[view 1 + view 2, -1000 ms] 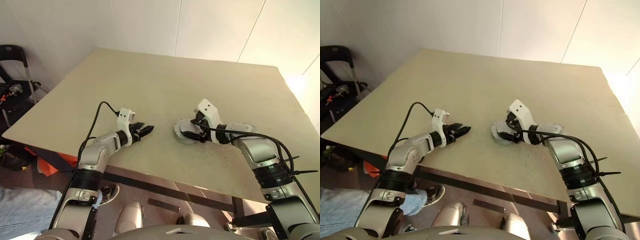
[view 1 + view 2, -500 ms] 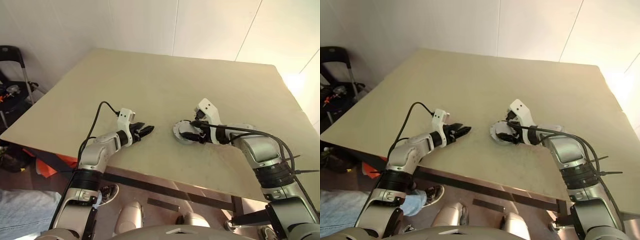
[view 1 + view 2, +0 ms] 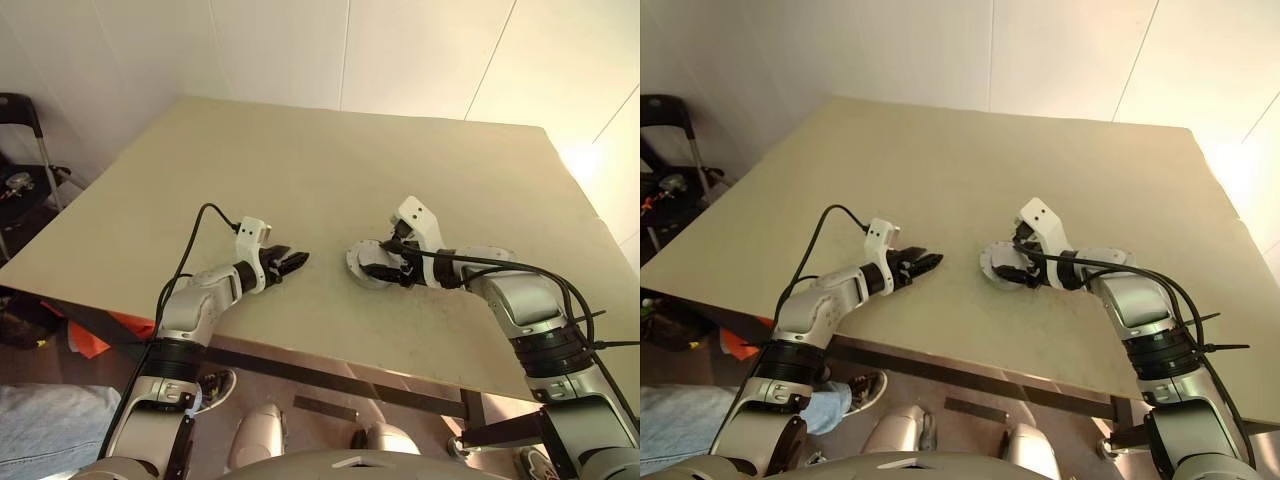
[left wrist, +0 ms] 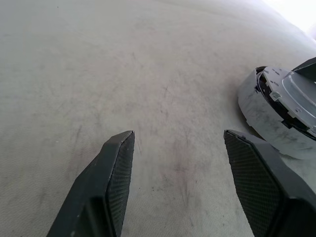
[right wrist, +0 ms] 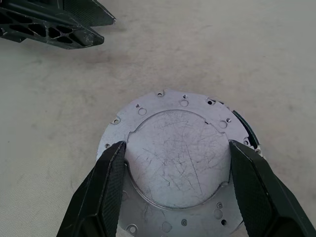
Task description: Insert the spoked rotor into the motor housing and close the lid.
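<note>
The silver-grey motor housing (image 3: 366,274) stands on the table, near its front edge and right of centre. The lid (image 5: 177,158), a scratched grey disc with small holes round its flange, lies on top of it, slightly tilted, with a dark gap (image 4: 269,96) at one side. My right gripper (image 3: 380,266) reaches over it from the right. Its fingers (image 5: 114,168) are set against both sides of the lid's raised centre. My left gripper (image 3: 297,260) hovers open and empty just above the table, a short way left of the housing (image 4: 261,118). The spoked rotor is hidden.
The beige table (image 3: 300,170) stretches far behind and to both sides of the parts. Its front edge (image 3: 300,345) runs just below both grippers. A black frame with clutter (image 3: 25,170) stands off the table's left side, by the white wall.
The picture has shifted a little with the camera. Both grippers, the lid and the housing keep their places.
</note>
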Robot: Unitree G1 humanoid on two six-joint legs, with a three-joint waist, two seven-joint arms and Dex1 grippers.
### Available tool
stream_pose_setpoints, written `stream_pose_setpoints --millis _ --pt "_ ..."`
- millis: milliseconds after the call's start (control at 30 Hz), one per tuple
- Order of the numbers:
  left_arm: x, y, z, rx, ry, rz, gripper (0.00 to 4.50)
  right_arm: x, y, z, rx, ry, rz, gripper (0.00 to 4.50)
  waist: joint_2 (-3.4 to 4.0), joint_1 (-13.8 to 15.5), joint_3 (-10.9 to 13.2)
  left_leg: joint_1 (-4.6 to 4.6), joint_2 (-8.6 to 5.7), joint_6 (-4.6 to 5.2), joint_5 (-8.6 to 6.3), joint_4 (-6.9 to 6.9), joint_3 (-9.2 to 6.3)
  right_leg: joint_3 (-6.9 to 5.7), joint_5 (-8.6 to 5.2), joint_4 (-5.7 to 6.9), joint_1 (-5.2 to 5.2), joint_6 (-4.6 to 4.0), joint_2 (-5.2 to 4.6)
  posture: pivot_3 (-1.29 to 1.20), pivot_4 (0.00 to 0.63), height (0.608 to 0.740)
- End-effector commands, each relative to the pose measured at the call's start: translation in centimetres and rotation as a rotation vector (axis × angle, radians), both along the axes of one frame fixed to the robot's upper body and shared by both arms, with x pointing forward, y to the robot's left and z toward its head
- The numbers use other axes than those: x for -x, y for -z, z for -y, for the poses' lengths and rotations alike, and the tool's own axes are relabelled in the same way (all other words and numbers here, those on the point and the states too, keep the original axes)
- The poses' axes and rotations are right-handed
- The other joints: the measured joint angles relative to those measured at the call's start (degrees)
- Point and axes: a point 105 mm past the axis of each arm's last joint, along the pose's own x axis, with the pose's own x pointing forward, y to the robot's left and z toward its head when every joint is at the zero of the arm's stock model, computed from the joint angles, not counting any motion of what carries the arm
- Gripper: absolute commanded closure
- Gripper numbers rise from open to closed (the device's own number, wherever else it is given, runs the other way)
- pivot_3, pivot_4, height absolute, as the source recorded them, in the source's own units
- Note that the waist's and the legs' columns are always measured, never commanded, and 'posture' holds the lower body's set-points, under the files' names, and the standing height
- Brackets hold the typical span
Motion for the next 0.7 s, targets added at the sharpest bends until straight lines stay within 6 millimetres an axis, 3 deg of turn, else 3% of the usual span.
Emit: stream_pose_setpoints --millis 33,233,700 --pt "-0.1 -1.1 0.4 0.005 0.019 0.046 1.47 -0.9 -3.4 -0.4 -0.058 0.006 0.136 1.34 0.0 -0.1 0.0 0.0 0.0 0.0 0.0 0.0 0.0 0.0 0.0 0.0 -0.01 0.0 0.0 0.0 0.0 0.74" --pt "-0.1 -1.1 0.4 0.005 0.022 0.044 1.47 -1.4 -3.3 -0.4 -0.05 0.034 0.139 1.34 0.01 -0.1 0.0 -0.02 0.0 -0.01 0.01 0.0 0.01 0.0 0.0 0.01 -0.04 0.0 0.0 0.0 0.0 0.74" --pt "-0.1 -1.1 0.3 0.006 0.013 0.046 1.47 -1.2 -0.1 0.8 0.065 0.046 0.069 1.34 0.01 -0.1 0.0 -0.03 0.0 0.0 0.0 0.0 0.01 0.0 0.0 0.01 -0.04 0.0 0.0 0.0 0.0 0.74"
